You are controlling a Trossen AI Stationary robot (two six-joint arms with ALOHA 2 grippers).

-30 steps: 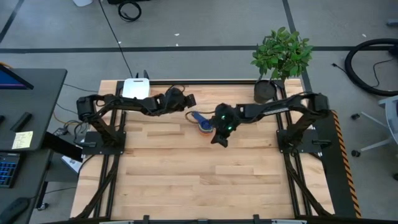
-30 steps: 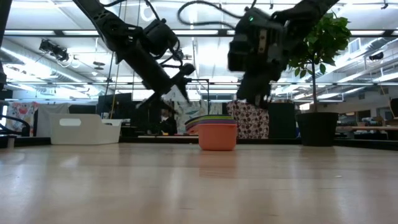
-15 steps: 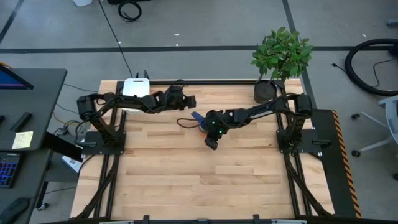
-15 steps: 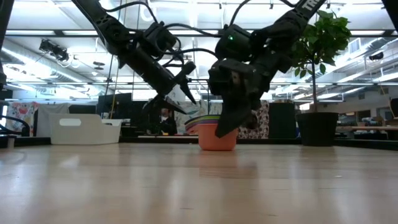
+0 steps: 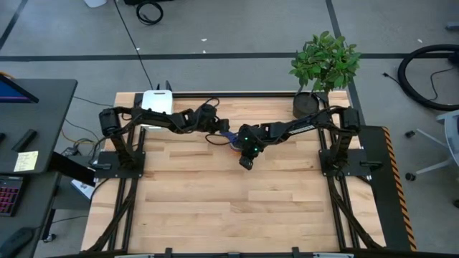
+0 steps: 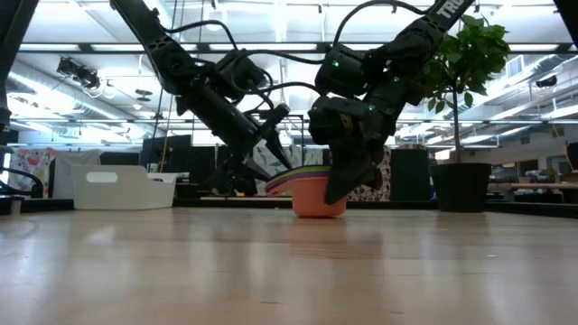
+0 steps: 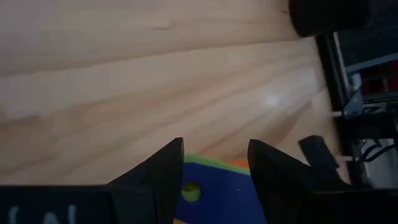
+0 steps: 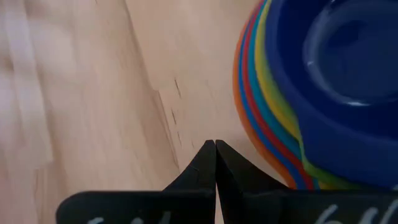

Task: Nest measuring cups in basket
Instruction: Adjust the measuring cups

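Measuring cups (image 5: pixel 234 142) nested in one stack, standing on desk (image 5: pixel 229 208) near middle of its far edge; dark blue cup on top, orange at the bottom, red, yellow, green, light blue rims between. Stack seen in low view (image 6: pixel 316 194) as an orange bowl with coloured rims above, upright on the wood. Blue handles sticking out toward the left arm.

Basket (image 5: pixel 156 102) white, at far left corner of desk, well apart from the stack; also in low view (image 6: pixel 125 187). No cups visible in it.

Left claw (image 5: pixel 224 127) just beside the stack on its left, fingers spread, straddling the blue handle; left wrist view shows handle between the fingers (image 7: pixel 161 174), contact not clear.

Right claw (image 5: pixel 246 162) at the near side of the stack, fingers pressed together, nothing held; tips (image 8: pixel 214 152) pointing down at bare wood just beside the orange cup's rim.

Potted plant (image 5: pixel 323 68) at far right corner of desk.
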